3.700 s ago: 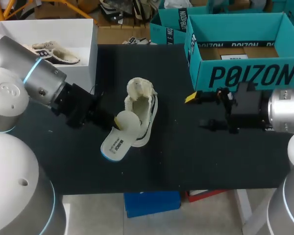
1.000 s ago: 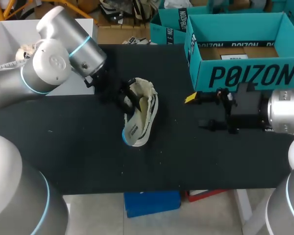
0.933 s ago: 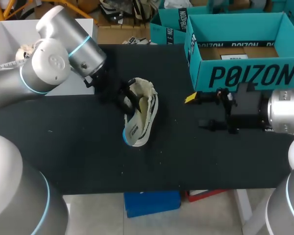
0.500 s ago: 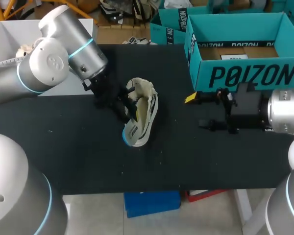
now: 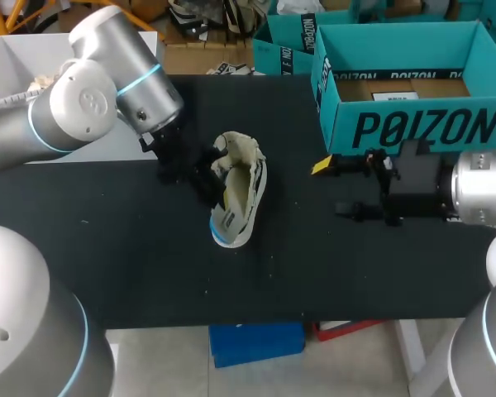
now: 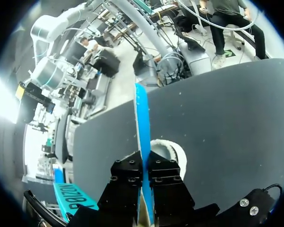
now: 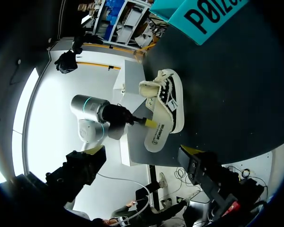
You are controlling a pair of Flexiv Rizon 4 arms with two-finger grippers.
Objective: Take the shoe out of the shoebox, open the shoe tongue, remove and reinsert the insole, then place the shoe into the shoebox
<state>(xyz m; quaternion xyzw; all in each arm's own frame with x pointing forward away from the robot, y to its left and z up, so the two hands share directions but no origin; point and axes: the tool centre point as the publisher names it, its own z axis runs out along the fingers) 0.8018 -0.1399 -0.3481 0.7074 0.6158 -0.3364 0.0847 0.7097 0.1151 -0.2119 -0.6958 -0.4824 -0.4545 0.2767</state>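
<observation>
You've got the black table (image 5: 380, 273) under everything, with the open-topped teal shoebox (image 5: 405, 124) at its far right corner. The shoe (image 5: 248, 175) lies near the middle of the table, fleecy collar toward the far edge. The insole (image 5: 224, 223) rests along it, its blue-edged end poking out toward the near edge. Your left gripper (image 5: 208, 175) has its jaws clamped on the insole's thin edge; the left wrist view shows that plainly. Your right gripper (image 5: 339, 188) hangs by the shoebox's front wall, jaws wide and holding nothing, well apart from the shoe. For the insole step, I'd keep the insole in line with the shoe's length and go slowly. The shoe is unpinned and looks likely to drag, so consider steadying it with the right.
</observation>
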